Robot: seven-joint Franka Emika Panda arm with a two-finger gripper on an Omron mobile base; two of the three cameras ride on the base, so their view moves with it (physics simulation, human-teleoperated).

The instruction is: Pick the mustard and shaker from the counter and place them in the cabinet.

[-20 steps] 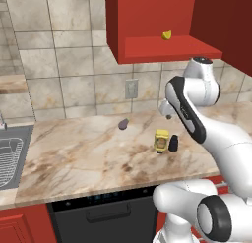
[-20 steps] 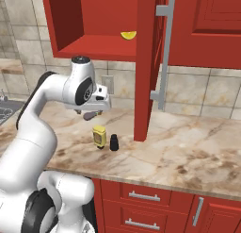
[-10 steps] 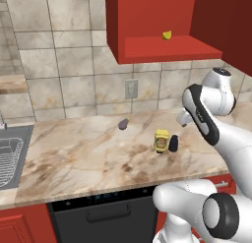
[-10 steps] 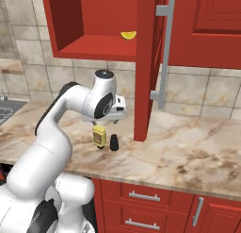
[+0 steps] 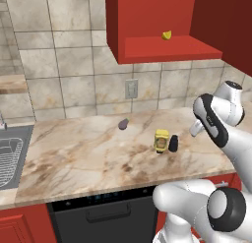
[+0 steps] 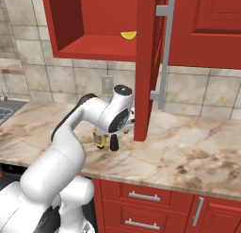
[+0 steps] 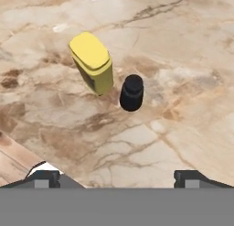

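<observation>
The arm has swung across from above the bottles toward the right end of the table (image 5: 74, 153) and dropped lower, so the gripper (image 7: 116, 177) now looks down on both targets with its jaws spread wide and nothing between them. That reads as lining up for a first pick; neither item has been lifted. The mustard (image 7: 93, 61) stands ahead and slightly left of the gripper, the shaker (image 7: 132, 92) just beside it, nearer and closer to centre. Open marble surrounds them. The cabinet (image 6: 94, 47) shelf sits above, holding a lemon piece (image 6: 128, 35); its open door (image 6: 146, 62) hangs close by the arm, a likely obstacle when lifting.
</observation>
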